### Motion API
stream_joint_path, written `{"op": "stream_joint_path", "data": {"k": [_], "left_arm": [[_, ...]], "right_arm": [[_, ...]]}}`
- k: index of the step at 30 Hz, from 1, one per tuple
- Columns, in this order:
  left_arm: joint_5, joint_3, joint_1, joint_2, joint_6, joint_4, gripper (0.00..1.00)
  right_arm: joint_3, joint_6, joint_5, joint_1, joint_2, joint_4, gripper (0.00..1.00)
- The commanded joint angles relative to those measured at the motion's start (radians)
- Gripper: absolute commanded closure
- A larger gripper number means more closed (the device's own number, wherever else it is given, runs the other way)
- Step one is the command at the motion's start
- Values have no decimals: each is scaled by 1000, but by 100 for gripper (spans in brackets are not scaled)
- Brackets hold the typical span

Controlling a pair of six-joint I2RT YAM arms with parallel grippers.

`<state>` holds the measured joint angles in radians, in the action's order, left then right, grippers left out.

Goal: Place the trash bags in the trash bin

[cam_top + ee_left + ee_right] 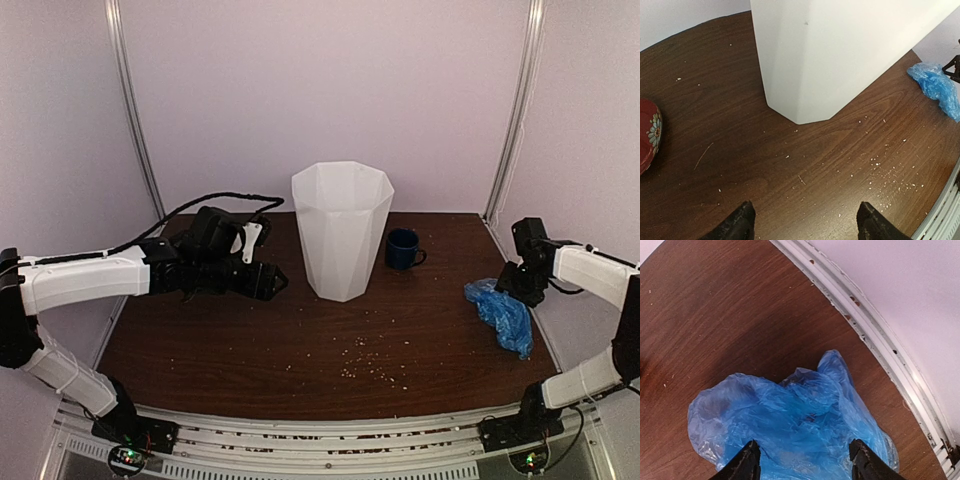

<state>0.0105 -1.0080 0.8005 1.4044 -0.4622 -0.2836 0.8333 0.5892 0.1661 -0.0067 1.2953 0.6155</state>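
Looks like grab step: R gripper point(804, 454) spread wide over bag point(790, 415), nxt drop + clench, haul to bin point(342, 235); L gripper point(805, 220) released too.

I find the overhead view looking down from above the near edge of the table point(450, 360), facing 12 o'clock. The left wrist view sits low, facing the trash bin point(840, 55) close ahead, with the trash bags point(935, 85) far off at 2 o'clock. The right wrist view hangs very near over the trash bags. All three views share them.
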Motion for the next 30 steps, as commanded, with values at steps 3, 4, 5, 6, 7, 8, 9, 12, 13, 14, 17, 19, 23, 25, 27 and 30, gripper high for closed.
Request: {"op": "stream_joint_path", "data": {"k": [3, 4, 5, 6, 7, 8, 9, 12, 13, 14, 17, 19, 23, 25, 27, 30], "left_arm": [[-4, 0, 6, -4, -17, 47, 27], [-3, 0, 6, -4, -20, 47, 28], [-2, 2, 7, -5, -24, 47, 28], [1, 3, 7, -4, -26, 47, 28], [2, 5, 7, -5, -27, 47, 28], [5, 5, 7, -5, -28, 47, 28], [8, 6, 7, -5, -28, 47, 28], [15, 6, 7, -5, -28, 47, 27], [18, 6, 6, -5, -28, 47, 28], [19, 5, 7, -5, -27, 47, 28], [26, 8, 7, -10, -27, 47, 27], [25, 13, 6, -13, -29, 47, 27], [19, 19, 7, -12, -33, 47, 27], [20, 20, 7, -8, -33, 47, 27], [15, 19, 7, 0, -33, 48, 27], [5, 20, 7, 7, -34, 35, 27]], "right_arm": [[-40, -41, -235, 0, 21, -102, 59], [-52, -32, -271, 4, 15, -114, 65], [-63, -22, -311, 13, 6, -133, 72], [-69, -14, -337, 33, -5, -145, 78], [-68, -6, -351, 62, -18, -150, 84], [-61, 1, -353, 116, -29, -148, 90], [-50, 11, -352, 158, -39, -141, 94], [-16, 45, -351, 327, -57, -114, 100], [-2, 54, -347, 389, -61, -105, 100], [12, 64, -341, 442, -63, -97, 100], [59, 96, -308, 585, -54, -84, 100], [83, 106, -304, 659, -36, -110, 100], [190, 9, -376, 768, 84, -123, 100], [238, -44, -433, 818, 157, -100, 100], [275, -89, -459, 874, 218, -89, 96], [349, -155, -540, 932, 298, -64, 73]]}}
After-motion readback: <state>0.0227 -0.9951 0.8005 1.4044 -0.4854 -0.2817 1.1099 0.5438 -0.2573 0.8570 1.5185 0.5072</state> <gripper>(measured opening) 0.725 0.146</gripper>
